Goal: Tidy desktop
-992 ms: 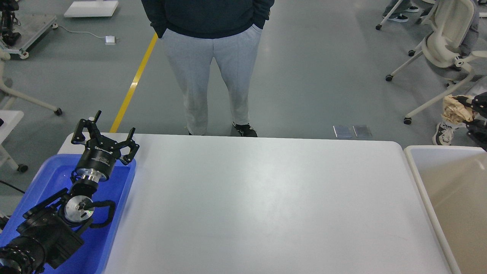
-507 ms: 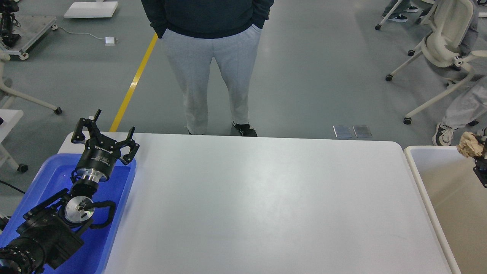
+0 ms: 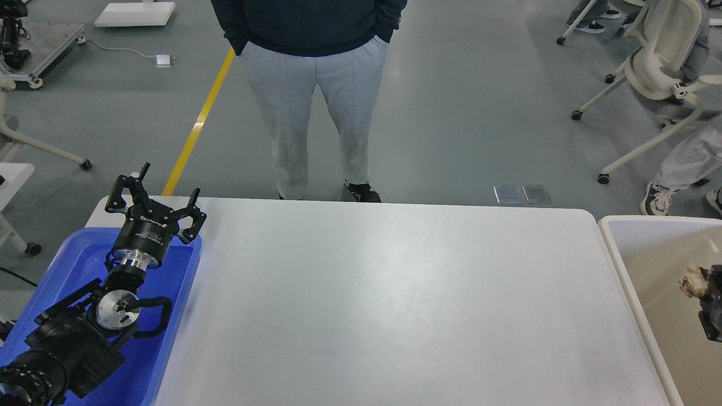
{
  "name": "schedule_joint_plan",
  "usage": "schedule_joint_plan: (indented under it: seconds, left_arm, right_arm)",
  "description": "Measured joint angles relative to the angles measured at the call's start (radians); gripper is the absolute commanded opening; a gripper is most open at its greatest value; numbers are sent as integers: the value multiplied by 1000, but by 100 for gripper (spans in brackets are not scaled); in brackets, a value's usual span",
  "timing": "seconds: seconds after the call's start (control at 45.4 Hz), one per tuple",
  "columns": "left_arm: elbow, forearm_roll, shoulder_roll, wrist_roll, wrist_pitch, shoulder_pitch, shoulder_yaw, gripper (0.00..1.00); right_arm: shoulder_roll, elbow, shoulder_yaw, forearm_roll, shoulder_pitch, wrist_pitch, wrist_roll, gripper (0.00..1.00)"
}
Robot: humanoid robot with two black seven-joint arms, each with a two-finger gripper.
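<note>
The desktop (image 3: 395, 293) is a large white tabletop, bare across its whole visible surface. My left gripper (image 3: 161, 192) is open and empty, held above the far end of a blue plastic tray (image 3: 79, 262) at the table's left. My right gripper (image 3: 705, 293) is only partly in view at the right edge. It is shut on a crumpled brown paper ball (image 3: 691, 282) and holds it over the beige-white bin (image 3: 648, 254).
A person in grey trousers (image 3: 313, 113) stands right behind the table's far edge. Office chairs (image 3: 654, 67) and seated people's legs are at the back right. A yellow floor line (image 3: 197, 124) runs behind the left corner.
My right gripper has come down with the paper ball, from above the bin's far rim to lower over the bin's inside. The left arm has not moved.
</note>
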Motion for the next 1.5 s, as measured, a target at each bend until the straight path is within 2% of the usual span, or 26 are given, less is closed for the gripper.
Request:
schedule_joint_plan:
  seconds: [0.242, 0.639, 0.661, 0.683, 0.727, 0.794, 0.838, 0.86, 1.499]
  left_arm:
    - [0, 0, 0, 0, 0, 0, 0, 100]
    - [0, 0, 0, 0, 1, 0, 0, 100]
    - [0, 0, 0, 0, 1, 0, 0, 100]
    - [0, 0, 0, 0, 1, 0, 0, 100]
    - [0, 0, 0, 0, 1, 0, 0, 100]
    - [0, 0, 0, 0, 1, 0, 0, 100]
    - [0, 0, 0, 0, 1, 0, 0, 100]
    - [0, 0, 0, 0, 1, 0, 0, 100]
    - [0, 0, 0, 0, 5, 1, 0, 100]
  right_arm:
    - [55, -21, 6, 8, -30, -126, -21, 0]
    - [69, -29, 9, 13, -28, -217, -26, 0]
    - [69, -30, 9, 14, -27, -219, -26, 5]
    - [69, -30, 9, 14, -25, -224, -26, 19]
    - [69, -31, 8, 14, -24, -227, -26, 53]
    - [69, -32, 7, 14, -16, -236, -26, 73]
    - [68, -33, 7, 14, -11, -244, -26, 93]
    - [67, -34, 7, 14, -9, -249, -26, 99]
    - [53, -53, -7, 1, 44, -286, -25, 99]
